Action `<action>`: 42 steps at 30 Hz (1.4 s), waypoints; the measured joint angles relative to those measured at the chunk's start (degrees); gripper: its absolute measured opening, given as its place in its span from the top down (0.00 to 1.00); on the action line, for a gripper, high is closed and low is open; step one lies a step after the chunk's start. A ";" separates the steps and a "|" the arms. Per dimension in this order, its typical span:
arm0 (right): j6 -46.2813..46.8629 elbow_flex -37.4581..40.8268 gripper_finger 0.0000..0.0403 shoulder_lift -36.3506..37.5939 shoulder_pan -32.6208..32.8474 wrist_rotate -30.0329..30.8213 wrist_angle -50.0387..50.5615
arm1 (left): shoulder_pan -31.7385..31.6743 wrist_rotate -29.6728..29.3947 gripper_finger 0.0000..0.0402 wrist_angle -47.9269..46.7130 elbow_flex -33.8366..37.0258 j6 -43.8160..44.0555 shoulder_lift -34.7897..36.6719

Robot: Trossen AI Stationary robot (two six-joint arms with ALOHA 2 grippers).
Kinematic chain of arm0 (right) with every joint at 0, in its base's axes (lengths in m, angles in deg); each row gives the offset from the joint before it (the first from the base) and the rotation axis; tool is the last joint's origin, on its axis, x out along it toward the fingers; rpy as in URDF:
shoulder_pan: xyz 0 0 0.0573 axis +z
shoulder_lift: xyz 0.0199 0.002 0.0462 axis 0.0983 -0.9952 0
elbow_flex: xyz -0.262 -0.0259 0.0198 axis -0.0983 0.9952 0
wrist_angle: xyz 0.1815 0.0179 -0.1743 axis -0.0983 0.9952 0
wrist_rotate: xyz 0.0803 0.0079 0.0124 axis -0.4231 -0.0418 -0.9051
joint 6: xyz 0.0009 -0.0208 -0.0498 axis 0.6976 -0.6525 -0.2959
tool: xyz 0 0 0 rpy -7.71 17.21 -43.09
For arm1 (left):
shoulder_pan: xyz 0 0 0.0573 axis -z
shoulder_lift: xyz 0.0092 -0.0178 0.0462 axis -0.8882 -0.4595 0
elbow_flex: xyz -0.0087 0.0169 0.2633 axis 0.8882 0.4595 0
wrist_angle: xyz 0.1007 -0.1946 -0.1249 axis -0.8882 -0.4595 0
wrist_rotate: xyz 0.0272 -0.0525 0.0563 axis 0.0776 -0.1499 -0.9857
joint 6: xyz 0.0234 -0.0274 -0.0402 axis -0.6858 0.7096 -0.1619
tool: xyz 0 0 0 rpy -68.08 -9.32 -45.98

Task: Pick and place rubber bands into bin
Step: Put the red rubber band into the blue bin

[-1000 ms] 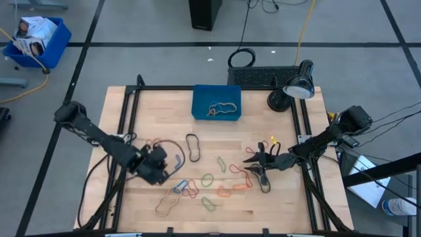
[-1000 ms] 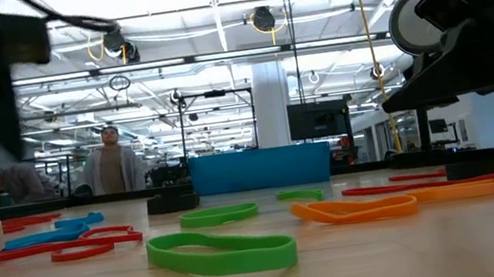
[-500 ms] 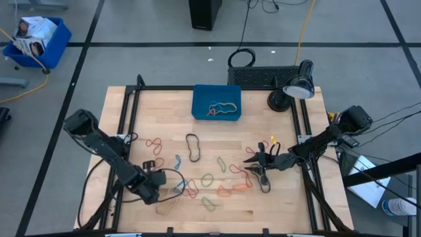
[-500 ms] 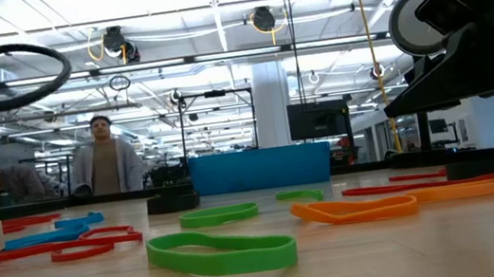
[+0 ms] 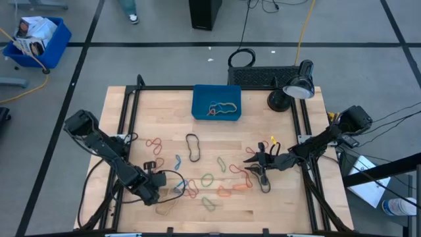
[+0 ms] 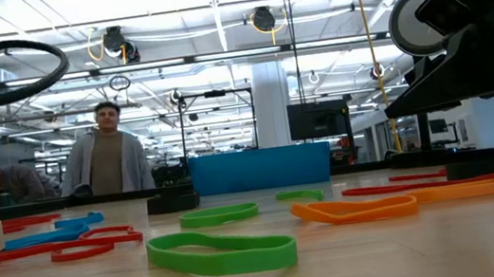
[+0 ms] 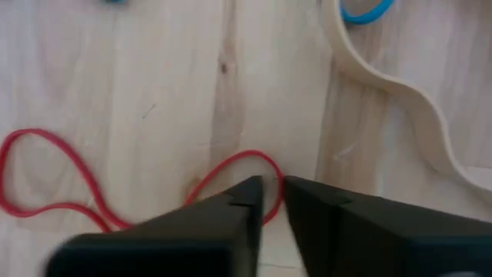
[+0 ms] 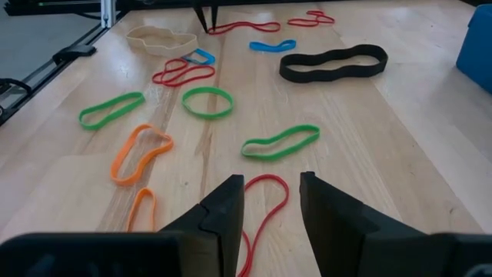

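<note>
Rubber bands in red, orange, green, blue, black and tan (image 5: 208, 179) lie scattered flat on the wooden table. The small blue bin (image 5: 200, 112) stands at the far middle with a couple of bands inside; it also shows in the low view (image 6: 261, 168). My left gripper (image 7: 272, 201) is down at the table near the front left, its fingers almost together on a red band (image 7: 231, 165), next to a tan band (image 7: 384, 100). My right gripper (image 8: 272, 201) is open and low at the right, with a red band (image 8: 265, 201) lying on the table below its fingers. My left gripper has the end curve (image 7: 265, 158) of the red band between its two fingertips, coming from above and pointing down. The band lies flat on the table, slack. In the right wrist view the fingertips (image 8: 206, 21) stand on the band's end.
A black desk lamp (image 5: 293, 92) stands at the far right corner. Black frame rails (image 5: 131, 118) run along the table's sides. A black cable loop (image 5: 170, 174) hangs by my left arm. A person (image 6: 107, 162) stands beyond the table. A larger blue bin (image 5: 36, 39) sits on the floor.
My left gripper has gone toward the table's near edge, down by the red and tan bands, and has moved only a little there in the last half second. The person behind the table has walked closer.
</note>
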 joint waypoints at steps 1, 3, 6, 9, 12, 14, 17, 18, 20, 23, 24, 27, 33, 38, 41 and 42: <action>0.00 0.00 0.71 0.00 0.00 0.00 0.00 | 0.00 0.04 0.94 0.44 0.00 0.03 0.00; -0.02 0.00 0.71 0.00 0.00 -0.02 0.11 | -0.02 0.02 0.98 0.94 0.05 0.39 -0.02; 0.00 0.00 0.71 0.00 0.00 -0.10 0.40 | -0.01 -0.50 0.97 1.16 0.08 1.22 -0.04; 0.00 0.00 0.71 0.00 0.02 -0.11 0.24 | -0.01 -2.08 0.99 1.84 0.15 2.54 0.08; -0.01 0.00 0.71 0.01 0.02 -0.11 0.23 | -0.17 -4.71 0.99 2.29 0.15 3.09 0.09; 0.00 0.00 0.71 0.00 0.02 -0.12 0.24 | -0.11 -5.47 0.99 2.28 0.15 2.82 0.09; -0.01 0.00 0.71 0.00 0.02 -0.13 0.21 | -0.12 -6.39 0.99 2.64 0.15 1.90 0.09; 0.00 0.00 0.71 0.00 0.02 -0.11 0.22 | -0.13 -6.75 0.99 2.60 0.15 1.97 0.09; -0.01 0.00 0.71 0.00 0.02 -0.13 0.22 | -0.17 -6.84 0.99 2.73 0.15 2.04 0.09; -0.02 0.00 0.71 0.00 0.02 -0.13 0.20 | -0.11 -6.82 0.99 2.74 0.15 2.01 0.09; -0.01 0.00 0.71 0.00 0.02 -0.13 0.20 | -0.11 -6.82 0.99 2.73 0.15 1.99 0.11; 0.00 0.00 0.71 0.00 0.02 -0.13 0.20 | -0.11 -6.82 0.99 2.71 0.15 1.77 0.13; -0.01 0.00 0.71 0.00 0.02 -0.13 0.18 | -0.11 -6.82 0.98 2.70 0.13 1.73 0.15; -0.02 0.00 0.71 0.01 0.02 -0.13 0.20 | -0.11 -7.08 0.98 2.84 0.11 2.07 0.17; 0.00 0.00 0.71 0.00 0.02 -0.13 0.18 | -0.11 -8.24 0.98 3.16 0.11 1.94 0.17; 0.00 0.00 0.71 0.00 0.02 -0.12 0.20 | -0.11 -8.40 0.99 3.41 0.11 1.61 0.17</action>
